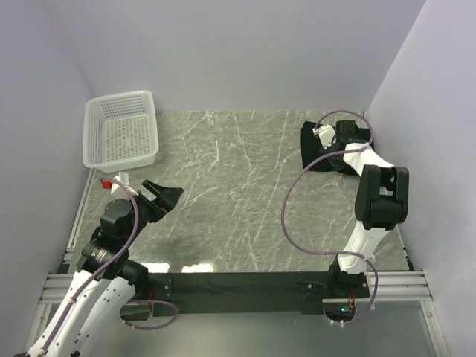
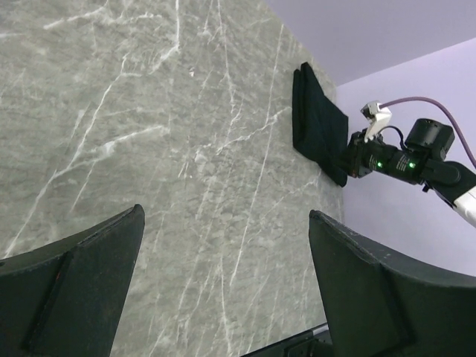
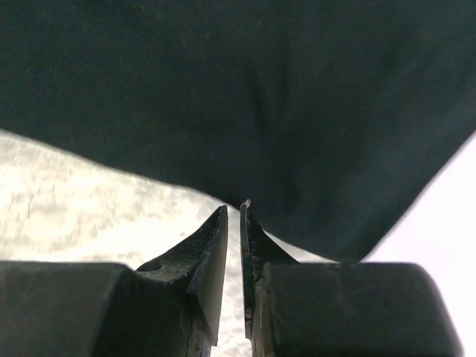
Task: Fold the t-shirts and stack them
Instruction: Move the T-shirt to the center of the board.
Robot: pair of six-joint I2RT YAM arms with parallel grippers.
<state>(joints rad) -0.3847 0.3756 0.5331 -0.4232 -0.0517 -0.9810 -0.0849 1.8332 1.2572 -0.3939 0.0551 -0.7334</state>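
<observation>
Here, right arm [image 1: 379, 195] reaching to t-shirts [image 1: 312, 151], right claw [image 3: 232, 216] nearly pressed together, left claw [image 2: 227, 216] spread.

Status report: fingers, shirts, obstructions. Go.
Left fingers wide open, holding nothing. Right fingers nearly closed at edge of folded t-shirts; grip unclear. Basket far left, out of the way.

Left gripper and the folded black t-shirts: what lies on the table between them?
Nothing: only bare marble table separates the left gripper from the t-shirts, as the top external and left wrist views show.
</observation>
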